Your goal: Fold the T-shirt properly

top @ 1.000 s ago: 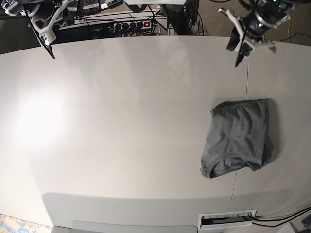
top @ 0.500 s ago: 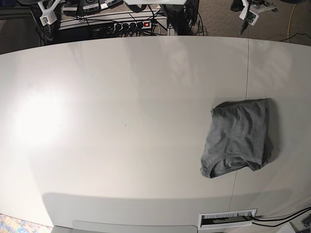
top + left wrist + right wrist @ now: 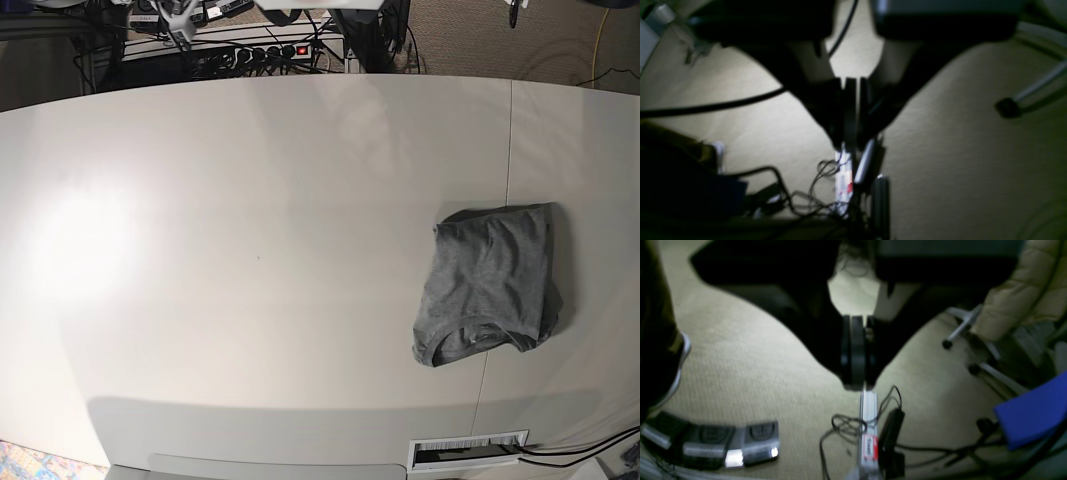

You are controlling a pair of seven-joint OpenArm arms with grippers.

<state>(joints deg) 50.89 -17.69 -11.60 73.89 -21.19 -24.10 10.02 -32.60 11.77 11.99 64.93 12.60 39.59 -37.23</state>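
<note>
- One garment is in view: the T-shirt (image 3: pixel 492 284), grey, lying folded into a compact, roughly rectangular bundle on the white table (image 3: pixel 250 250).
- Relative to the table seam (image 3: pixel 509 150) running front to back, the T-shirt sits straddling it, about midway between the table's front and back edges, with its neckline curve at the front end of the bundle.
- Behind the table, a power strip (image 3: pixel 270 52) with a red switch lies on the floor among cables.
- Left gripper (image 3: pixel 853 100): fingers pressed together with only a thin slit of light between them, holding nothing; it hangs over beige carpet (image 3: pixel 973 150) well away from the T-shirt.
- Right gripper (image 3: pixel 857 353): fingers together, holding nothing, above the carpet and a tangle of cables (image 3: pixel 846 426).
- Foot pedals (image 3: pixel 716 440), apparently three in a row, lie on the carpet in the blurred right wrist view.
- Neither gripper touches the T-shirt.
</note>
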